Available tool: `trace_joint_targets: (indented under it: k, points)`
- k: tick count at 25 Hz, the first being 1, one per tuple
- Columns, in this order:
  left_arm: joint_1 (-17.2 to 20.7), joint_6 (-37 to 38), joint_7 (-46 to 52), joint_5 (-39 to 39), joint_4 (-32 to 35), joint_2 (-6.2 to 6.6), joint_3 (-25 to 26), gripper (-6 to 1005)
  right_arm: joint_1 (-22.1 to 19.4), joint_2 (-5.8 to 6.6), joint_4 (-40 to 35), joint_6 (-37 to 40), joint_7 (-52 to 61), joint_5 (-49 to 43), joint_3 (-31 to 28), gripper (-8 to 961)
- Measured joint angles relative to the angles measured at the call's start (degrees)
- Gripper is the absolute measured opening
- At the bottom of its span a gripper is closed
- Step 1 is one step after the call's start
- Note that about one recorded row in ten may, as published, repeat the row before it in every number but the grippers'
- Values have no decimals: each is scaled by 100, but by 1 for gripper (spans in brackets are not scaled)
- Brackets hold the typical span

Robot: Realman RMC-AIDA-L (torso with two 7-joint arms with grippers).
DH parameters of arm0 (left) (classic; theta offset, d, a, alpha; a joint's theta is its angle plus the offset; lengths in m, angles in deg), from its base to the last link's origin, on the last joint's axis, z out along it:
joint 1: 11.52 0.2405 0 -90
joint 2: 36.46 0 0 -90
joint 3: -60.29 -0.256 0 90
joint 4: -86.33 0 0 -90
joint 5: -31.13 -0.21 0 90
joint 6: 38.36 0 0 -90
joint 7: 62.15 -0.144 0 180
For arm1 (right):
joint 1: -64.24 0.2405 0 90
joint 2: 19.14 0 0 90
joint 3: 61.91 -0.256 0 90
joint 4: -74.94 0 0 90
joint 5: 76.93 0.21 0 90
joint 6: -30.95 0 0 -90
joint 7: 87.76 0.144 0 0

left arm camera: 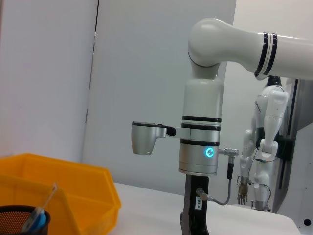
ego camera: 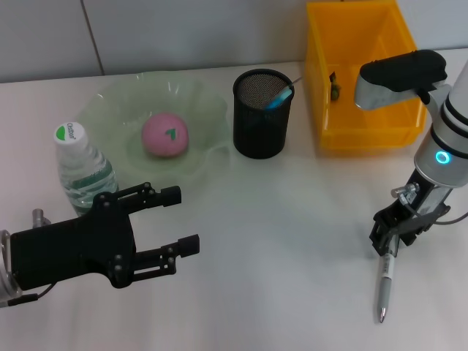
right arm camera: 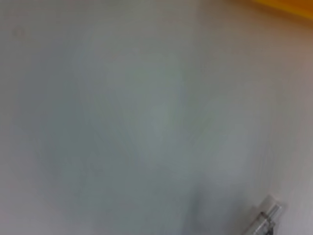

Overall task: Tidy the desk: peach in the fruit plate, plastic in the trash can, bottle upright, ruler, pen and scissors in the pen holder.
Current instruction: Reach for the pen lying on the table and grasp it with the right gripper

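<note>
1. Your right gripper (ego camera: 387,241) is low over the table (ego camera: 292,256) at the right side, and it is part open around the upper end of the pen (ego camera: 384,281), whose tip rests on the table.
2. Your left gripper (ego camera: 179,219) hovers at the front left, with fingers spread and holding nothing.
3. The peach (ego camera: 164,135) lies in the fruit plate (ego camera: 197,102); the bottle (ego camera: 82,168) stands upright beside it.
4. The pen holder (ego camera: 262,113) stands between the plate and the yellow bin (ego camera: 362,139).

peach (ego camera: 164,135) in plate (ego camera: 110,102) | holder (ego camera: 262,113) right of plate | bin (ego camera: 362,73) right of holder
</note>
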Motion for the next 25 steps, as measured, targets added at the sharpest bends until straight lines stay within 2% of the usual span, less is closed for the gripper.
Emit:
trace_joint_targets:
  k: [9,25]
  points:
    - [19,16,0,0,7,0,4,760,136,-6,206,-77,-11,18,-1,469]
    - [46,53,0,-1,16,0,48,760,177,-9,149,-145,-75,269,-2,469]
